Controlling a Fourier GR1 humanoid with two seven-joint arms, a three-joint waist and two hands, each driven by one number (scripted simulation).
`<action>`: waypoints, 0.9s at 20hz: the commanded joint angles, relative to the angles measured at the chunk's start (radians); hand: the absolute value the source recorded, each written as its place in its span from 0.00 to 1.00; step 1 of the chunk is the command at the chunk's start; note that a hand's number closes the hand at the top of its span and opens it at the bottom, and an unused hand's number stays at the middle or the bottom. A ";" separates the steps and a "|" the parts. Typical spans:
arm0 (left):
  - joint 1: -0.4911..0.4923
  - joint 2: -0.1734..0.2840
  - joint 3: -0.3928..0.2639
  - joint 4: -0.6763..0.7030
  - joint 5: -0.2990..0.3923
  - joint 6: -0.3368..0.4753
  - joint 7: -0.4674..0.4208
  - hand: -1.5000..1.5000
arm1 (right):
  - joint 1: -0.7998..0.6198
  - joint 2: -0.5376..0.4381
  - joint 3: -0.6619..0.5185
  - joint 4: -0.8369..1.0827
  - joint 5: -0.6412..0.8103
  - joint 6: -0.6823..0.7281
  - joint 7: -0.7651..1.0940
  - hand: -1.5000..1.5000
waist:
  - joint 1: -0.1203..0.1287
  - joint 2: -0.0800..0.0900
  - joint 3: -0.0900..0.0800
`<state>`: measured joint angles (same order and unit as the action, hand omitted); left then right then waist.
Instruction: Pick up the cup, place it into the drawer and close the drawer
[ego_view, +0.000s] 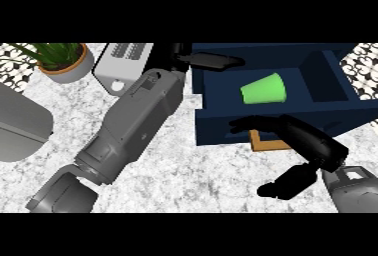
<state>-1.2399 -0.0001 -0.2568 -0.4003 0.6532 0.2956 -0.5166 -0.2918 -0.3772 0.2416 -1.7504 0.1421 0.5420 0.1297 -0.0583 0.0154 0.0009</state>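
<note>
A grey rounded object (18, 127) lay at the far left edge of the white marbled desk (192, 170), with a potted plant (63, 60) in a pale pot behind it. Beside the plant stood a light grey appliance (122, 62) with a slotted top. The robot's left forearm crossed the desk diagonally from the lower left, its left hand (203, 60) stretched out at the back left corner of the dark blue drawer (221, 122), fingers straight and released, holding nothing. The drawer stood pulled open, and the green cup (264, 90) lay on its side inside the drawer's larger left compartment, apart from both hands. The right hand (295, 135) came in from the lower right and rested against the drawer's front panel, fingers extended along the front face, thumb hanging below; it grasped nothing. A small tan-coloured piece (267, 142) showed at the panel's lower edge, partly hidden behind that hand
</note>
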 joint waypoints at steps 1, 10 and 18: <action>0.015 0.000 0.025 0.000 0.018 -0.026 -0.048 0.00 | -0.017 0.025 0.058 0.144 0.183 -0.079 -0.061 0.00 | 0.044 -0.001 0.000; 0.173 0.039 0.019 -0.124 0.011 -0.088 -0.054 0.00 | -0.176 0.074 0.102 0.717 0.381 -0.209 -0.284 1.00 | 0.134 -0.005 0.001; 0.288 0.081 0.011 -0.238 0.025 -0.140 -0.017 0.00 | -0.382 0.091 -0.046 1.067 0.362 -0.343 -0.488 1.00 | 0.184 0.005 0.004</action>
<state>-1.0118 0.0729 -0.2431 -0.5944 0.6702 0.1764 -0.5371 -0.5847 -0.2949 0.2575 -0.8381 0.5146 0.2472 -0.2821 0.0998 0.0117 0.0006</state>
